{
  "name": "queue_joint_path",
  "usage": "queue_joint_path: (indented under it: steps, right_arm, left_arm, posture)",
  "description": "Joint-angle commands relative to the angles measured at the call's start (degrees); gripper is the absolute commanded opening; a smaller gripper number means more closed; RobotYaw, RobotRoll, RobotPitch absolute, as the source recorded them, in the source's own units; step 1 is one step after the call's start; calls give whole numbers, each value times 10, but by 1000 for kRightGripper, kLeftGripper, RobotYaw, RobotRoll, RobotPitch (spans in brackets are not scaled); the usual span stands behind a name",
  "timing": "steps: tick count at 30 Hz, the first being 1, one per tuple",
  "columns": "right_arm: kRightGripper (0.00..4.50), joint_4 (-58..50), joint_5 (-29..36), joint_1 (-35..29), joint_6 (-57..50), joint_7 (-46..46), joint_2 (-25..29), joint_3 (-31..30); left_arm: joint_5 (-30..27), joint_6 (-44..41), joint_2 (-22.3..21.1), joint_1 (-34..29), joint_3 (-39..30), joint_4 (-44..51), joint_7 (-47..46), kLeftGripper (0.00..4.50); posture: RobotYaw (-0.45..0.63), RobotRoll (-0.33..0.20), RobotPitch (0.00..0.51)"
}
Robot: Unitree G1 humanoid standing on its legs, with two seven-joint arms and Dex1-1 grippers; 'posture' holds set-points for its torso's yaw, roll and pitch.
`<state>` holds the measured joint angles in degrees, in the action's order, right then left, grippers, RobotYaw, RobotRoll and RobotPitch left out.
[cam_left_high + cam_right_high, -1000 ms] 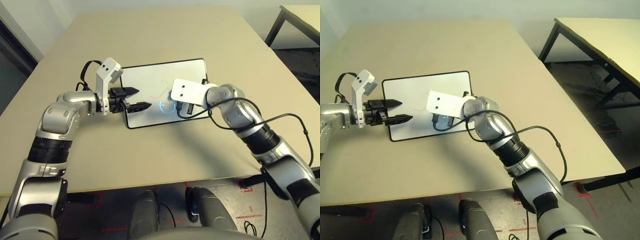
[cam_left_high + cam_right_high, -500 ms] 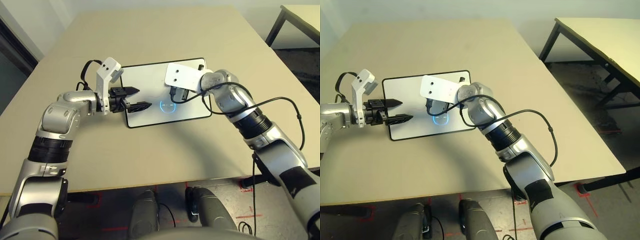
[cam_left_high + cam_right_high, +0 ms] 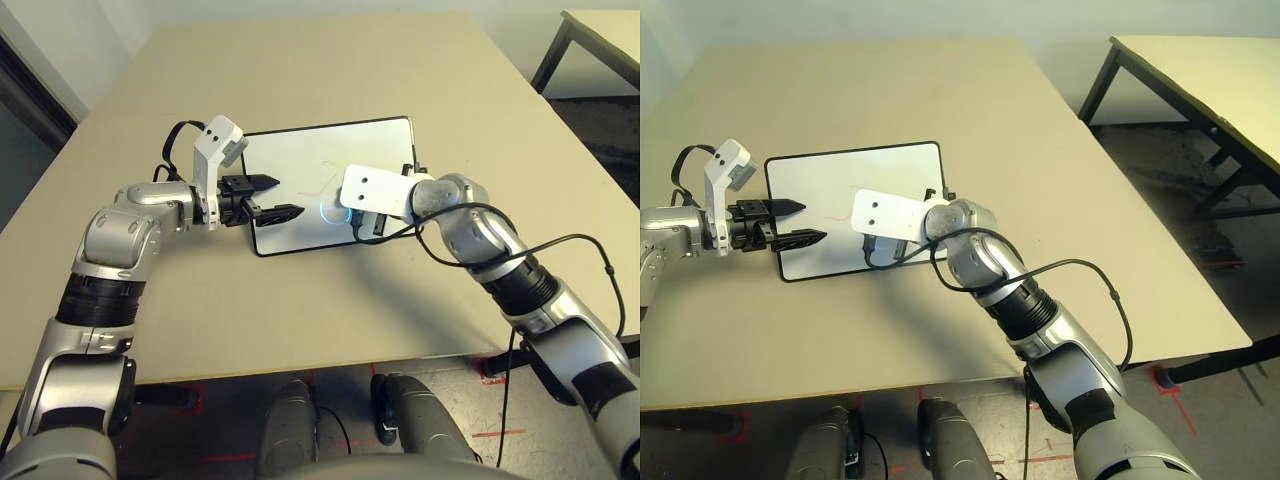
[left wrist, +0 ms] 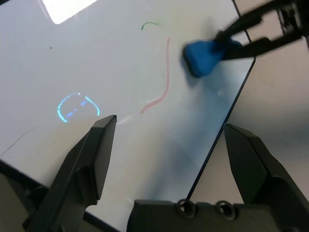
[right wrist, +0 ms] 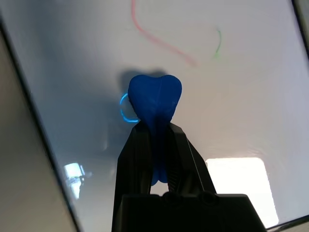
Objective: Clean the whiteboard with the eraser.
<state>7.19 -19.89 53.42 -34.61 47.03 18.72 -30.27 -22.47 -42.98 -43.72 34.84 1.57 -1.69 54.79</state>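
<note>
The whiteboard (image 3: 300, 160) lies flat on the table, black-framed, with a faint red line (image 4: 161, 82) and a small green mark (image 4: 150, 24) on it. My right gripper (image 5: 154, 128) is shut on the blue eraser (image 5: 154, 96) and presses it onto the board about midway between its front and back edges, beside the red line. The left wrist view shows the eraser (image 4: 203, 55) pinched between the right fingers. My left gripper (image 3: 285, 196) hovers open over the board's left end, holding nothing.
The beige table (image 3: 330, 60) stretches wide around the board. A black cable (image 3: 560, 245) loops off my right forearm above the table's front right. A second table (image 3: 1200, 70) stands off to the right across a gap of floor.
My right gripper swept the eraser toward the board's far edge, then back toward its near edge. The left arm has stayed still.
</note>
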Motion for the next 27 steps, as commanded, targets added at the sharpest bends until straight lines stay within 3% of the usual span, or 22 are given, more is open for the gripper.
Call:
queue_joint_path:
  steps: [1, 8, 18, 27]
  right_arm:
    - [333, 68, -1, 40, 30, -25, -11, 18]
    - [333, 115, 0, 62, 64, -38, -20, 27]
    - [332, -68, -7, -49, -7, 31, 21, -11]
    - [331, 54, -2, 40, 40, -12, -21, 17]
  left_arm:
    - [2, -1, 2, -2, 5, 5, 3, 4500]
    - [0, -4, -2, -10, 2, 12, 4, 4500]
    - [-1, -5, -3, -14, 1, 14, 2, 4500]
    - [-1, -3, -2, -15, 2, 13, 3, 4500]
  posture:
    - [-23, 0, 133]
    - [-15, 0, 134]
    - [-22, 0, 137]
    - [-12, 0, 136]
